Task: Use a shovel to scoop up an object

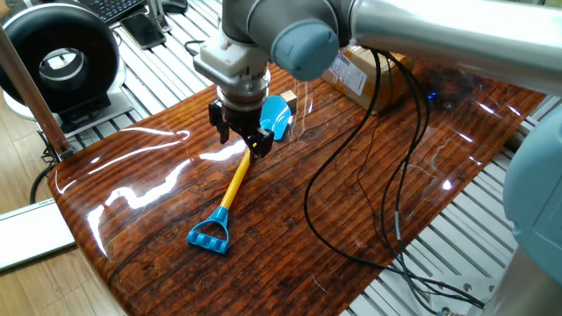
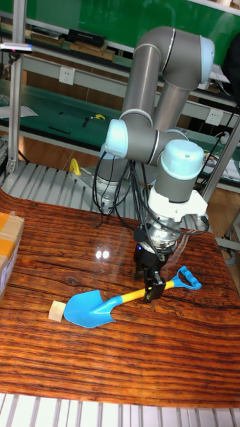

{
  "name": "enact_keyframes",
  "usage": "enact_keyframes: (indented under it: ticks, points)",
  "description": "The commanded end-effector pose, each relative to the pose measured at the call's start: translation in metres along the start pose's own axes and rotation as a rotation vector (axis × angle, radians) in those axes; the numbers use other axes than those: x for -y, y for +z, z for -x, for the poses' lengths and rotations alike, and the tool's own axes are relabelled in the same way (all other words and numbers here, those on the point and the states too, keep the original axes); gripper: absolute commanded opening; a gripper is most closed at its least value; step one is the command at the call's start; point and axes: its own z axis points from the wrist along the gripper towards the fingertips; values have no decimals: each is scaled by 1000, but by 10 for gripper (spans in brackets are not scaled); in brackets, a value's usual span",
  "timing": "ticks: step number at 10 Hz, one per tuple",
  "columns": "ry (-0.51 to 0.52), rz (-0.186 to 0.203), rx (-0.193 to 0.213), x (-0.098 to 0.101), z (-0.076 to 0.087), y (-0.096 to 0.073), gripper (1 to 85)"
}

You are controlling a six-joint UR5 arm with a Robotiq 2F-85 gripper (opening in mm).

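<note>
The shovel lies flat on the wooden table (image 1: 439, 158), with its blue blade (image 1: 275, 115) pointing away, a yellow shaft (image 1: 233, 187) and a blue D-handle (image 1: 209, 235) toward the near edge. In the tall fixed view, the blade (image 2: 90, 308) almost touches the object (image 2: 58, 311), a tiny tan cube. That cube (image 1: 288, 96) peeks out just beyond the blade in the fixed view. My gripper (image 1: 241, 136) (image 2: 149, 283) points down over the upper shaft. It is open, one finger on each side of the shaft, low to the table.
A taped cardboard box (image 1: 364, 66) (image 2: 8, 247) stands at the table's far end beyond the cube. Black cables (image 1: 351, 202) hang from the arm across the table's right half. A round black device (image 1: 57, 61) sits off the table to the left.
</note>
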Motion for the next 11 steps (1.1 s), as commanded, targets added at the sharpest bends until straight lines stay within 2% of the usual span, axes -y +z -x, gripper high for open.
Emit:
enact_keyframes:
  ticks: [1,3,7,8,11]
  points:
    - [2,10,4,-2,6,5,723]
    - [-3,8,5,-1,12,9,723]
    - [-32,20,-52,-5,-1,15,707]
    - [-37,24,-48,-6,0,15,707]
    - [-38,35,0,-9,12,15,697]
